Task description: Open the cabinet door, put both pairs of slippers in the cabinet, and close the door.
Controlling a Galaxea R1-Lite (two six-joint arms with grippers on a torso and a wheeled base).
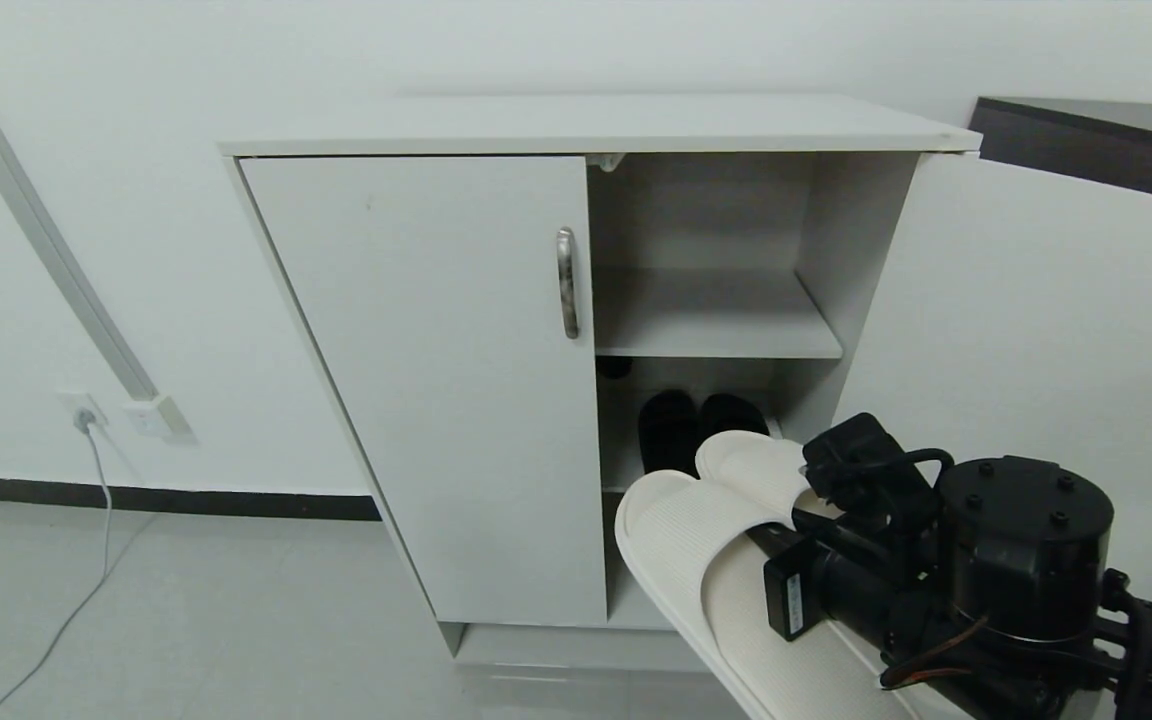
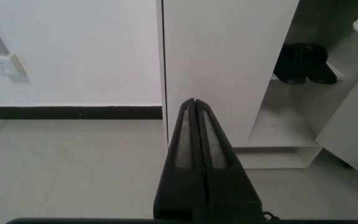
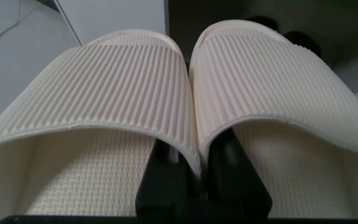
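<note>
The white cabinet has its right door swung open and its left door shut. A black pair of slippers sits on the middle shelf inside, also seen as the black pair in the left wrist view. My right gripper is shut on the inner edges of a cream pair of slippers, held side by side just in front of the opening, toes toward the shelf. The cream slippers hide most of the fingers. My left gripper is shut and empty, low in front of the left door.
A power socket with a grey cable is on the wall at the left. A wall duct runs diagonally above it. The upper shelf holds nothing. Bare floor lies left of the cabinet.
</note>
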